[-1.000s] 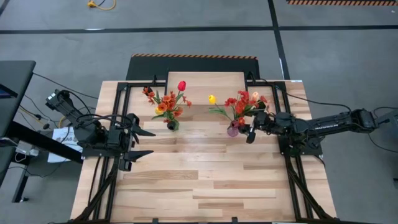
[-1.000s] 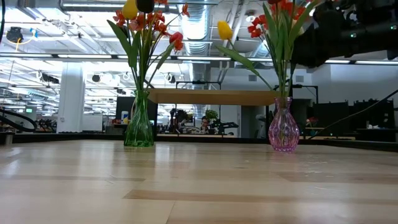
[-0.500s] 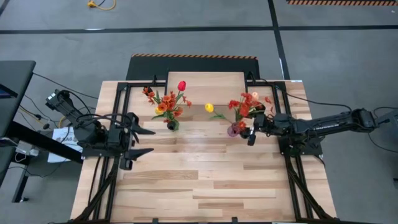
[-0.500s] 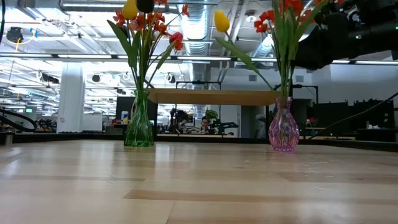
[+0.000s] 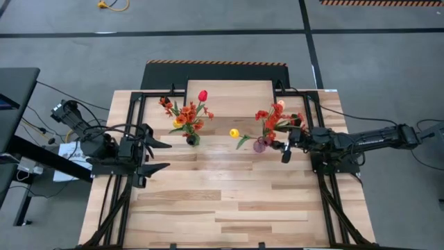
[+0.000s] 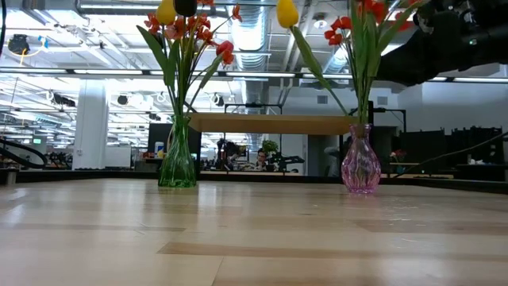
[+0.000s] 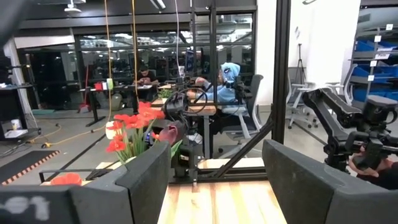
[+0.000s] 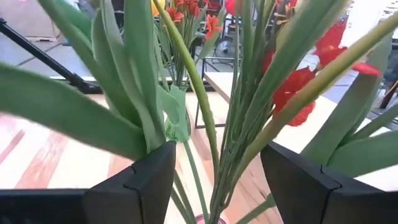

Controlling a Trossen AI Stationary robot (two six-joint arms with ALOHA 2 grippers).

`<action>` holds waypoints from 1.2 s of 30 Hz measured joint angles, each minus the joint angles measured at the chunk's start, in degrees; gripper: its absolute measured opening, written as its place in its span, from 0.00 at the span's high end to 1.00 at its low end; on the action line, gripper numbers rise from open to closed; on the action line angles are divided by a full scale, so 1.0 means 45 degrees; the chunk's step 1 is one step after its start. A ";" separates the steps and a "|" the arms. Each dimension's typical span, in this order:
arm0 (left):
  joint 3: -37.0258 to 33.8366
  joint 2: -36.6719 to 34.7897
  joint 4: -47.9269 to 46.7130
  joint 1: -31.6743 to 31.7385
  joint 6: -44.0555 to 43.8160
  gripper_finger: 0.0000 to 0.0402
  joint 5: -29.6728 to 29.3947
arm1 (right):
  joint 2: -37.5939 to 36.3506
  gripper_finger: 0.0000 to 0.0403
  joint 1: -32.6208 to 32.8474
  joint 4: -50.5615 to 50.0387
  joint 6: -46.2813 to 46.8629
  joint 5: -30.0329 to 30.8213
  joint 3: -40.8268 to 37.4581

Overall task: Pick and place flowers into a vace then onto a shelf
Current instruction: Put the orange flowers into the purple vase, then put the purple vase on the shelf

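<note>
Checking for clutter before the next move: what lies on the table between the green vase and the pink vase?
Nothing stands there: in the low view the tabletop between the green vase and the pink vase is bare; only the shelf shows behind.

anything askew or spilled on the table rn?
Nothing spilled. Both vases stand upright on the table, not on the shelf. One oddity: in the pink vase, the yellow tulip leans far out toward the green vase, away from its bunch. The open right gripper is beside the pink vase; the left gripper waits open.
</note>
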 joint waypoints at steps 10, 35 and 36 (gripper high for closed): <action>0.0002 0.0000 -0.0009 0.0002 0.0000 0.39 -0.0005 | -0.0874 0.44 -0.0003 -0.3063 0.0305 0.0056 0.0789; 0.0000 0.0000 -0.0109 0.0002 -0.0087 0.39 0.0000 | -0.1458 0.46 0.0925 -0.9856 0.6214 0.0382 0.3096; 0.0000 0.0000 -0.0127 -0.0002 -0.0087 0.39 0.0002 | -0.1463 0.47 0.1194 -0.9741 0.6236 0.0612 0.2917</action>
